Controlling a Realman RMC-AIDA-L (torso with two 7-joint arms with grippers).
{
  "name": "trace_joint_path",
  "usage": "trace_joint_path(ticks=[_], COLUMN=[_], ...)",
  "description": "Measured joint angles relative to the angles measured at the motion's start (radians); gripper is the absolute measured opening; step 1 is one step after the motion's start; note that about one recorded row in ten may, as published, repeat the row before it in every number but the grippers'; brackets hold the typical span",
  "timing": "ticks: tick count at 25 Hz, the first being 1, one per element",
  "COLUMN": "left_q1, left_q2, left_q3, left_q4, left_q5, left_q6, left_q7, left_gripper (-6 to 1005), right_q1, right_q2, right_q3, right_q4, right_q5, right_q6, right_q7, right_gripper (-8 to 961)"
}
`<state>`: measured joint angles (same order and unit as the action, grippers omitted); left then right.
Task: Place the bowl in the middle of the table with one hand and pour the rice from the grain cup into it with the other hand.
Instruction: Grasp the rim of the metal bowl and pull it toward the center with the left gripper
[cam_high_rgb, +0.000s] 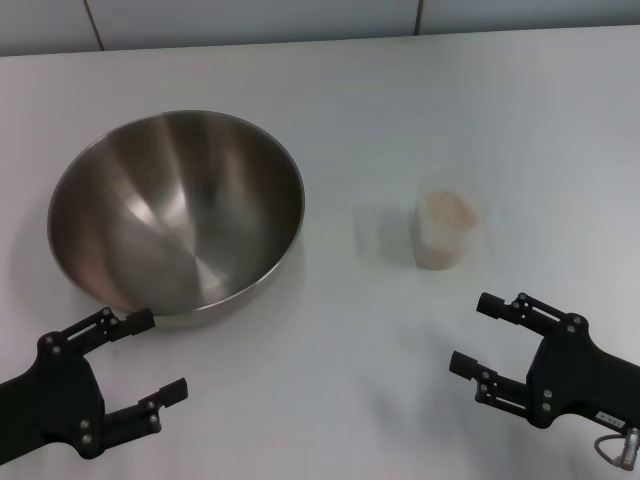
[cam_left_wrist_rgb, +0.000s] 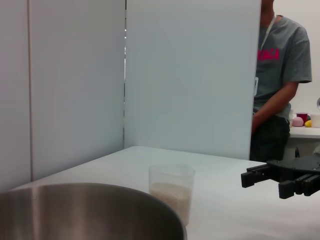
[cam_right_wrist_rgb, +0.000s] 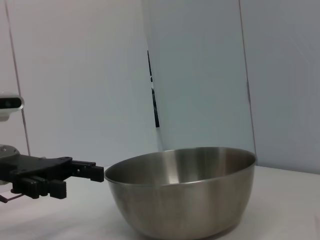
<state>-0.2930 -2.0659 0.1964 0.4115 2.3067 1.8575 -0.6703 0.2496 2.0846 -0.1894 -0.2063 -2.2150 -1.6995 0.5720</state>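
Note:
The large steel bowl (cam_high_rgb: 177, 217) stands on the left part of the white table (cam_high_rgb: 400, 110), empty inside. The clear grain cup (cam_high_rgb: 445, 229) stands upright right of centre, holding rice (cam_high_rgb: 445, 210) to about two thirds of its height. My left gripper (cam_high_rgb: 162, 354) is open and empty, just in front of the bowl's near rim. My right gripper (cam_high_rgb: 472, 333) is open and empty, in front of the cup and apart from it. The left wrist view shows the bowl rim (cam_left_wrist_rgb: 90, 210), the cup (cam_left_wrist_rgb: 171, 190) and the right gripper (cam_left_wrist_rgb: 260, 177). The right wrist view shows the bowl (cam_right_wrist_rgb: 180, 190) and the left gripper (cam_right_wrist_rgb: 75, 177).
White wall panels (cam_high_rgb: 250, 20) close the table's far edge. A person in a grey shirt (cam_left_wrist_rgb: 280, 75) stands beyond the table beside a panel, near a side table with small coloured objects (cam_left_wrist_rgb: 302, 120).

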Motion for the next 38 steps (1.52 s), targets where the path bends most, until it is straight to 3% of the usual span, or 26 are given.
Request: trace_joint_path(ticks=[14,21,25,29,34,35,38], left_q1=[-0.009,-0.013,-0.036,-0.075,-0.107,-0.12,-0.125], left_q2=[0.001,-0.002,-0.002,0.0,0.0,0.0,0.0], left_q3=[-0.03,-0.073,-0.074,-0.075,-0.066,-0.045,-0.001], left_q4=[0.0,-0.021,-0.044,-0.01,0.071,0.132,0.182], left_q5=[-0.015,-0.212,-0.354,-0.417,-0.425,-0.41,-0.393], left_q6=[0.0,0.019,-0.009,-0.122,-0.214,-0.258,-0.305], left_q7=[0.002,-0.035,-0.154,-0.356,-0.541,-0.641,-0.716], left_gripper=[798,797,796,796,795,795,795], right_q1=[0.014,0.033,0.042,0.05,0.065,0.067,0.071], right_q2=[0.0,0.001,0.001,-0.001,-0.002,-0.002,-0.002], right_q3=[-0.001,-0.006,-0.007,0.003,0.004,0.005,0.005], right_q4=[0.018,0.039,0.048,0.068,0.071,0.071,0.071], right_q5=[0.0,0.0,-0.001,-0.001,0.0,0.001,0.003], right_q6=[0.009,0.044,0.048,0.046,0.049,0.05,0.05], right_q7=[-0.003,-0.004,-0.017,-0.053,-0.056,-0.056,-0.057], right_gripper=[745,745,745,745,745,745,746])
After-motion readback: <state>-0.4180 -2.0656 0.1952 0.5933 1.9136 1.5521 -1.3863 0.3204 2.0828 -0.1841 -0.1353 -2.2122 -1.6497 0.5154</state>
